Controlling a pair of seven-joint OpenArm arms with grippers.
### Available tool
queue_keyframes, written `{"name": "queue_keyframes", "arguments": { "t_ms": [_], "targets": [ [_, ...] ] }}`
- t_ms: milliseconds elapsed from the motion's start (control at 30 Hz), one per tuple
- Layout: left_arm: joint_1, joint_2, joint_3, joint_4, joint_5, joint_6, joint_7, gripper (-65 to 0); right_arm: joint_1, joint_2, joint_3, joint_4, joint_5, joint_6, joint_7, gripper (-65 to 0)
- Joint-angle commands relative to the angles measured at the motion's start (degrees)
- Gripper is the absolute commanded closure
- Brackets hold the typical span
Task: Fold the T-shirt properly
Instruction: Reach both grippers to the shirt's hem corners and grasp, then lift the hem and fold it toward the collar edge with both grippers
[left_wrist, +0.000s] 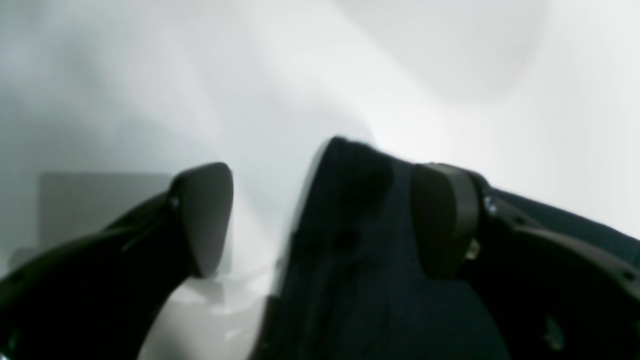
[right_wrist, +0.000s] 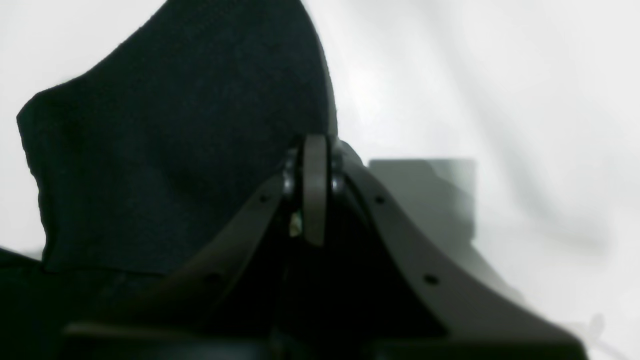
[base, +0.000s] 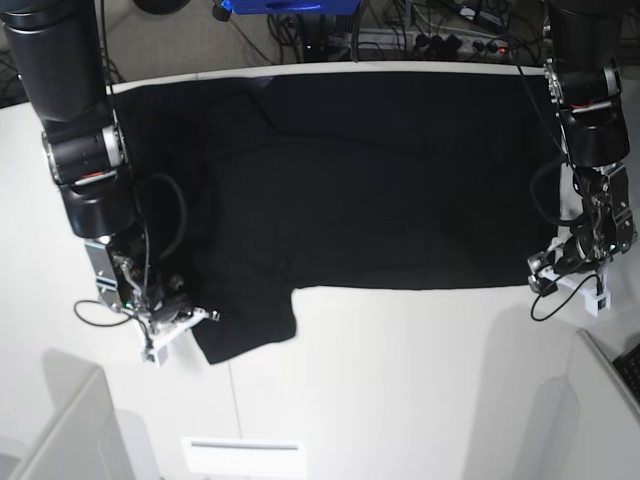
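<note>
the large black short-sleeved fabric t-shirt (base: 370, 180) lies spread wide across the white table (base: 400, 390), plain side up, one sleeve hanging toward the near edge; the far side with its sleeve already looks folded in, so the near side is still to fold. the right gripper (right_wrist: 315, 195) has its dark jaws pressed together, apparently pinching that sleeve's edge. the left gripper (left_wrist: 320, 220) sits at the shirt's other end with jaws spread, black cloth lying between them, not yet clamped.
</note>
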Motion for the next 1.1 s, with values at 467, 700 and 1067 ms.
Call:
{"name": "queue_keyframes", "arguments": {
  "t_ms": [467, 700, 1067],
  "targets": [
    [-5.10, -0.76, 7.05, -4.63, -0.68, -0.38, -0.30, -29.6, 1.04, 0.70, 0.05, 0.06, -0.67, -0.26, -1.90, 0.0],
    [-4.05, -0.76, 7.84, -4.63, -0.68, -0.38, -0.21, -1.8, 0.87, 0.70, 0.14, 0.33, -0.67, -0.26, -1.55, 0.0],
    [-2.46, -0.76, 6.87, -2.43, -1.03, -0.56, -0.21, 0.0, -2.30, 2.28, 0.23, 8.50, -0.41, -0.70, -0.50, 0.0]
  ]
}}
